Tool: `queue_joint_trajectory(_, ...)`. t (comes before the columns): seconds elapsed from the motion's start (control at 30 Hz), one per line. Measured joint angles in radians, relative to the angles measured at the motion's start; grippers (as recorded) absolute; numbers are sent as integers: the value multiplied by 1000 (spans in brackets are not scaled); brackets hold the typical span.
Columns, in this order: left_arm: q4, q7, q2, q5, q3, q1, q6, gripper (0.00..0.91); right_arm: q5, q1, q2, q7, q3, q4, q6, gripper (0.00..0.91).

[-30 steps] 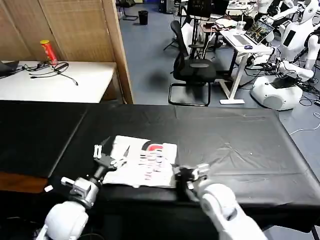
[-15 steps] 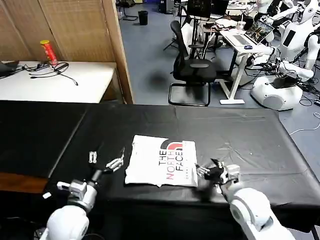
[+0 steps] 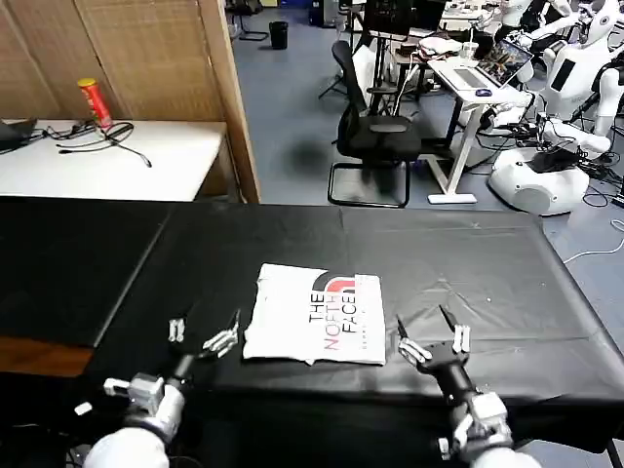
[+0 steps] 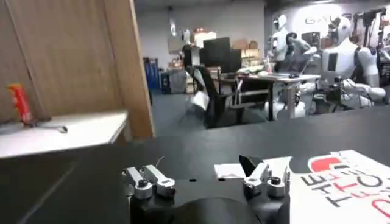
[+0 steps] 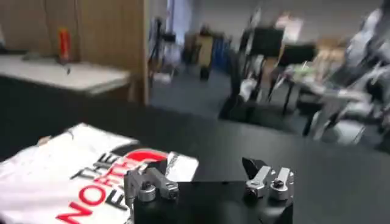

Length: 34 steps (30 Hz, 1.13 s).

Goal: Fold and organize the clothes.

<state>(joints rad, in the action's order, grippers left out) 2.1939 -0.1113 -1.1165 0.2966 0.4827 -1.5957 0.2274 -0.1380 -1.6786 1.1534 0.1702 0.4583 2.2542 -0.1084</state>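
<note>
T-shirt (image 3: pixel 315 328) flat between grippers, seemingly untouched.

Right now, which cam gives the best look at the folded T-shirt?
Head view: the whole folded T-shirt lies flat on the black table, print up, every edge visible. The left wrist view catches one corner with part of the print; the right wrist view shows roughly half of it, cut off by the frame.
</note>
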Motion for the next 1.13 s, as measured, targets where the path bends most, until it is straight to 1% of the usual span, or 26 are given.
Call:
queue_joint_trajectory(0.03, 10, 0, -1, 0, 6, -19, -9, 878, 18, -28, 6, 9, 7, 1, 42, 878)
queue_joint_trajectory(0.13, 22, 4, -4, 0, 21, -71, -36, 878, 57, -100, 20, 35, 21, 11, 117, 878)
queue_joint_trajectory(0.17, 25, 5, -5, 0, 24, -86, -43, 878, 64, -123, 23, 42, 23, 14, 133, 878)
queue_joint_trajectory(0.27, 30, -6, -6, -3, 29, -133, -66, 878, 73, -197, 36, 66, 27, 28, 168, 878)
queue_joint_trajectory(0.37, 44, -23, -8, 0, 33, -177, -76, 878, 65, -269, 51, 83, 29, 47, 171, 878)
queue_joint_trajectory(0.43, 57, -47, -9, 23, 38, -204, -72, 878, 50, -310, 61, 97, 29, 63, 163, 878)
queue_joint_trajectory(0.5, 69, -67, -8, 46, 42, -228, -55, 878, 35, -346, 69, 112, 30, 77, 142, 878)
queue_joint_trajectory(0.73, 139, -104, -2, 100, 69, -305, 30, 878, -40, -423, 73, 167, 26, 122, 5, 878)
queue_joint_trajectory(0.87, 172, -104, -1, 107, 79, -322, 57, 878, -42, -440, 80, 167, 11, 125, -11, 878)
queue_joint_trajectory(1.13, 197, -98, 4, 117, 89, -326, 83, 878, -40, -448, 80, 165, 8, 128, -17, 878)
